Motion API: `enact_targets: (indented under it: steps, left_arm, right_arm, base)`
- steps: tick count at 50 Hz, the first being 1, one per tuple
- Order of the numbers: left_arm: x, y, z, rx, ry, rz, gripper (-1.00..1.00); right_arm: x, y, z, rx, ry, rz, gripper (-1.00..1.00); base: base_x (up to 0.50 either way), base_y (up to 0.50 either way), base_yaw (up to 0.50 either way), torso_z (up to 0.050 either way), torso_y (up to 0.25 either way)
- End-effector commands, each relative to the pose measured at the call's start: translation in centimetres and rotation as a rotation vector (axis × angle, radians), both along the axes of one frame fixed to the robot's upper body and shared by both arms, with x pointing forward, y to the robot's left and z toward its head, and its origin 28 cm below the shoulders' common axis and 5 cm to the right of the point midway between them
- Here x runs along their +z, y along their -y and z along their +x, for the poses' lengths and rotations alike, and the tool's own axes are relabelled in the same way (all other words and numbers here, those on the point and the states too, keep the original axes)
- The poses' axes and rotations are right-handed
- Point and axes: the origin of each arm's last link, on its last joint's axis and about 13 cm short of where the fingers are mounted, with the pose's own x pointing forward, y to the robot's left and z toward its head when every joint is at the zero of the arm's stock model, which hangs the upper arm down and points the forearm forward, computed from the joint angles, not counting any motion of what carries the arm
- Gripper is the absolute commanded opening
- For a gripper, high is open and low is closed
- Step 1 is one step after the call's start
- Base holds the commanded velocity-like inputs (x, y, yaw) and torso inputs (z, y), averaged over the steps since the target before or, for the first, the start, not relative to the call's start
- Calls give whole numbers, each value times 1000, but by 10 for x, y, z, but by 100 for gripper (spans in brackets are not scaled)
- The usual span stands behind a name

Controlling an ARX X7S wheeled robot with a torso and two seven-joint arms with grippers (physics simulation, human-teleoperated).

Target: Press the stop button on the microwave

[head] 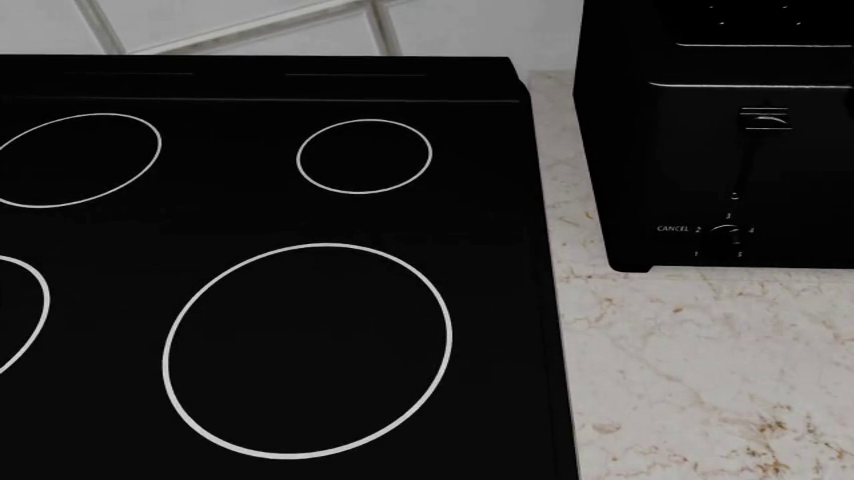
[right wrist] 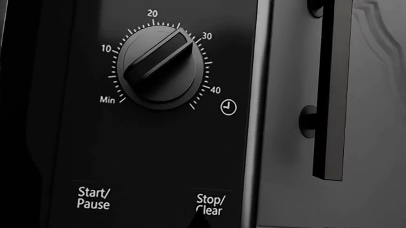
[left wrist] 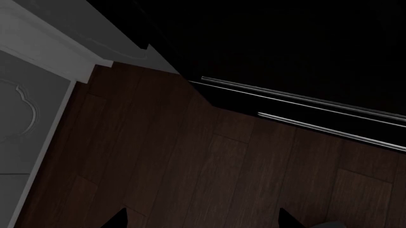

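While a dark tip of the right fingers (right wrist: 194, 221) touches the Stop/Clear button (right wrist: 209, 205), their grip cannot be told; left fingers (left wrist: 203, 223) released.

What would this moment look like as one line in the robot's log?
stage: at panel | right pincer: tip on Stop/Clear | dial: near 30 | left pincer: open over floor | head: stove, toaster
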Motion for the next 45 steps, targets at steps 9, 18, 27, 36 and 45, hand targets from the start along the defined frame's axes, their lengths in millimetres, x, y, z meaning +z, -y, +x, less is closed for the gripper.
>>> enact_targets:
  steps: [9,18,27,36,45]
  left_arm:
    - [0,0,0,0,0,0,100]
    - [0,0,0,0,0,0,100]
    - [0,0,0,0,0,0,100]
    - [0,0,0,0,0,0,100]
    - [0,0,0,0,0,0,100]
  right_arm:
    - [-3,8,31,-67,-18,-11,-100]
    - [-4,9,39,-70,-15,-9,-100]
    - [-12,6,50,-60,-36,-12,-100]
    - [-22,8,59,-59,-57,-6,-100]
    - [-28,11,63,-69,-66,-11,-100]
  base:
    - [0,0,0,0,0]
    - [0,0,0,0,0]
    - [3,0,0,0,0]
    - [34,0,8,4,0]
    - [35,0,10,5,0]
